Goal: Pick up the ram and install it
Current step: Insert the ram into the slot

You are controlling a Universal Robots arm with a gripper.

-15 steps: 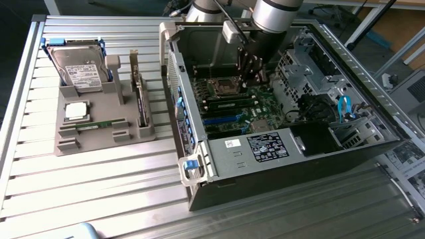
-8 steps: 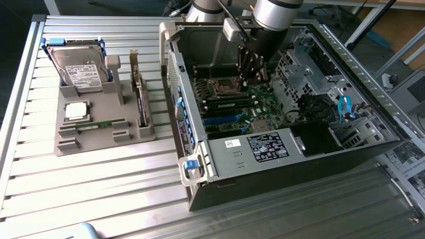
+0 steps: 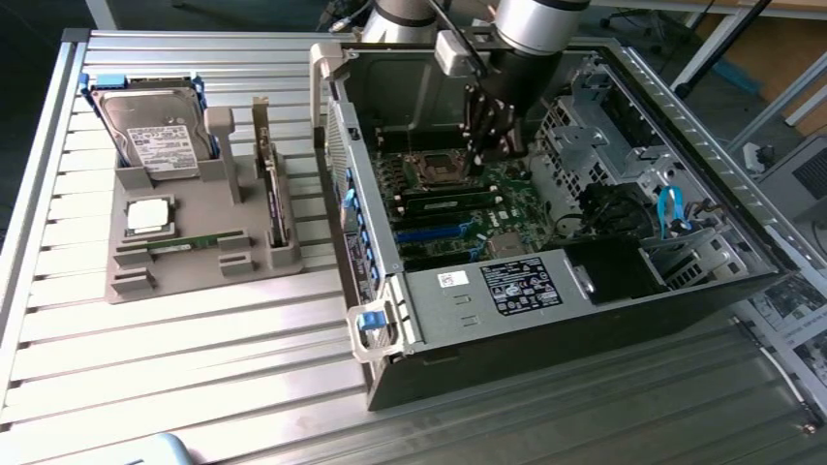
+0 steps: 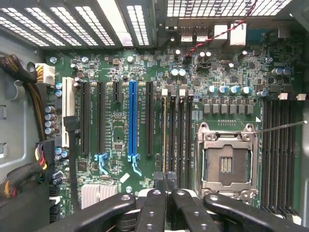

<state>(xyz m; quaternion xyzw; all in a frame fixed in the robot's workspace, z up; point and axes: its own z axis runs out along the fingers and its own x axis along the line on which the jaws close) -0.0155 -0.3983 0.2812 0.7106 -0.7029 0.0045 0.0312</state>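
Wrist view shows the end effector (image 4: pixel 166 186) closed, empty, above the memory slots (image 4: pixel 176 130); exterior view adds the holder tray (image 3: pixel 194 266).

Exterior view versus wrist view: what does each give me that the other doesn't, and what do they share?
Exterior alone: the grey holder tray beside the open computer case, carrying a hard drive, a square silver processor chip and a green ram stick lying flat.
Wrist alone: the blue expansion slot and the black memory slots close up.
Both: the motherboard, the empty CPU socket, and the shut hand above the board.
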